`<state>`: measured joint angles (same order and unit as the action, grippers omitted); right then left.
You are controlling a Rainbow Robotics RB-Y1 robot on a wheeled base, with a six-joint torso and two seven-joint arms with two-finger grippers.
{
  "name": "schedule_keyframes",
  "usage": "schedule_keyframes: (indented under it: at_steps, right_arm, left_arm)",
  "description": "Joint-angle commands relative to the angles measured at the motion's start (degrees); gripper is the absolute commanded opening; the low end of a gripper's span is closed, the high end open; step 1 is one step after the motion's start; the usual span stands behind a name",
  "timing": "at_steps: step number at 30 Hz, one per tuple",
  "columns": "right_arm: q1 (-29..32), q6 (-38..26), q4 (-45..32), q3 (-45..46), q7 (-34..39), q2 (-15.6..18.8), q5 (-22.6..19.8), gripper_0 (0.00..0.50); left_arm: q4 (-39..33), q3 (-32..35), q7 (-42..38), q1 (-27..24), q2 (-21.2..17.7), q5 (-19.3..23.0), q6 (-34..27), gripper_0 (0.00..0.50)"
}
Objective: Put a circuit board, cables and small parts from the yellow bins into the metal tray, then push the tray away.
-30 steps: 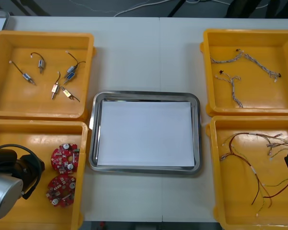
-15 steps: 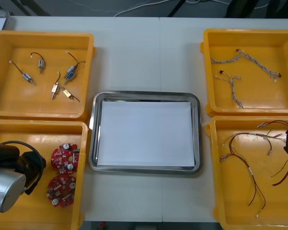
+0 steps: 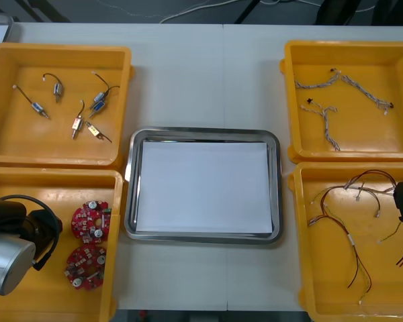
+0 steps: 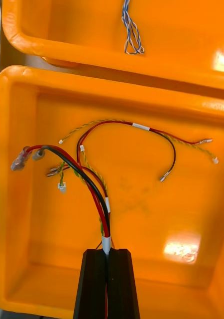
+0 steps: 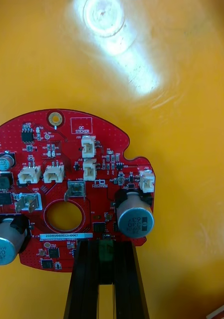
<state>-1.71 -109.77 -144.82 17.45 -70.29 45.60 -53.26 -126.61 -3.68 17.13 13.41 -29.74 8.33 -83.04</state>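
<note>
in the near-left yellow bin (image 3: 54, 194), just left of the metal tray (image 3: 129, 181), the left gripper (image 5: 106, 246) is clamped on the edge of a round red circuit board (image 5: 62, 144). the tray is white inside. over the near-right yellow bin (image 3: 336, 282), just right of the tray, the right gripper (image 4: 108, 254) pinches red and yellow cables (image 4: 94, 194), their loose ends fanning out.

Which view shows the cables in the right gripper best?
Right wrist view: the red and yellow cables fan out from the shut right gripper. The front view shows them from above, in a yellow bin; the left wrist view faces a circuit board.
</note>
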Motion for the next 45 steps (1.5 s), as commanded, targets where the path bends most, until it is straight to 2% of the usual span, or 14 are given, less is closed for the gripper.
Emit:
schedule_keyframes:
  at_steps: [1,6,9,18,21,25,27,30,45]
  right_arm:
    - [-2.69,-0.23,-1.78,-0.75,-4.85,2.74,-0.27,0.000]
    - [-3.39,-0.23,-1.78,-1.27,-5.82,2.74,-1.06,0.000]
    - [-4.27,-0.23,-1.78,-2.42,-6.17,2.74,-1.76,0.000]
    - [-4.97,-0.23,-1.78,-3.12,-7.05,2.74,-2.29,0.000]
    - [-4.97,-0.23,-1.78,-3.12,-7.40,2.74,-2.03,0.000]
    - [-4.97,-0.23,-1.78,-3.12,-7.66,2.74,-1.59,0.000]
    - [-4.97,-0.23,-1.78,-3.03,-7.66,2.74,-1.32,0.000]
    - [-4.62,-0.23,-1.78,-3.12,-7.31,2.74,-1.15,0.000]
    - [-4.62,-0.23,-1.78,-3.12,-7.31,2.74,-1.15,0.000]
  left_arm:
    - [-3.46,2.09,6.69,-1.11,-4.01,0.99,-2.66,0.000]
    - [-8.21,5.61,13.11,-1.02,-7.27,4.06,-9.16,0.000]
    - [-11.81,9.13,17.06,-1.11,-9.11,8.63,-14.00,0.000]
    - [-20.78,13.08,24.18,-3.22,-9.99,17.24,-24.54,0.000]
    - [-23.06,13.08,24.80,-5.15,-9.99,20.23,-26.91,0.000]
    - [-23.39,12.82,25.68,-7.79,-9.99,24.63,-26.96,0.000]
    - [-23.39,11.94,26.29,-9.90,-9.99,26.91,-26.96,0.000]
    - [-23.39,9.30,26.99,-12.97,-10.17,27.79,-26.96,0.000]
    - [-22.71,-7.93,24.88,-27.74,-10.69,28.14,-26.96,0.000]
